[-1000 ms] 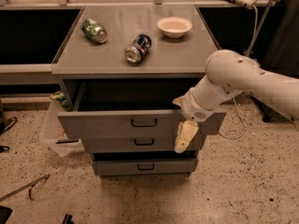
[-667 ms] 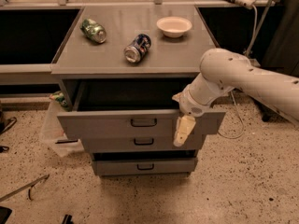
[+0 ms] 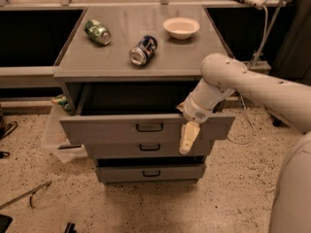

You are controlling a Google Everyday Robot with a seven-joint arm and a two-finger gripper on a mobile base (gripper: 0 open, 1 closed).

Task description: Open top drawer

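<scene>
Nearest the camera, below and to the right of the gripper (image 3: 186,144), the robot's pale body (image 3: 293,193) fills the lower right corner. Down to the gripper's left, a thin metal rod (image 3: 24,195) lies on the speckled floor (image 3: 146,208).

The gripper hangs pointing down, just in front of the top drawer (image 3: 107,129). Its tip reaches past the lower edge of that drawer's front panel and over the middle drawer (image 3: 121,149). It is fully open, and nothing is seen held in it. Whether it touches the panel cannot be told.

The top drawer stands pulled out from the cabinet, with a dark gap behind its front panel. Its dark loop handle (image 3: 149,127) is to the gripper's left, apart from it. The bottom drawer (image 3: 151,173) sits below the gripper and further back.

The white arm (image 3: 243,84) runs up and to the right from the gripper, crossing the right end of the top drawer and hiding that corner of the cabinet. A cable (image 3: 243,130) trails on the floor to the right, behind the arm.

To the left at the gripper's height, a clear plastic bin stands beside the cabinet.

Beyond and above the gripper, the grey cabinet top (image 3: 194,57) carries three things. A blue can (image 3: 143,50) lies on its side, a green can (image 3: 97,31) lies further left, and a pale bowl (image 3: 181,27) stands almost straight back.
</scene>
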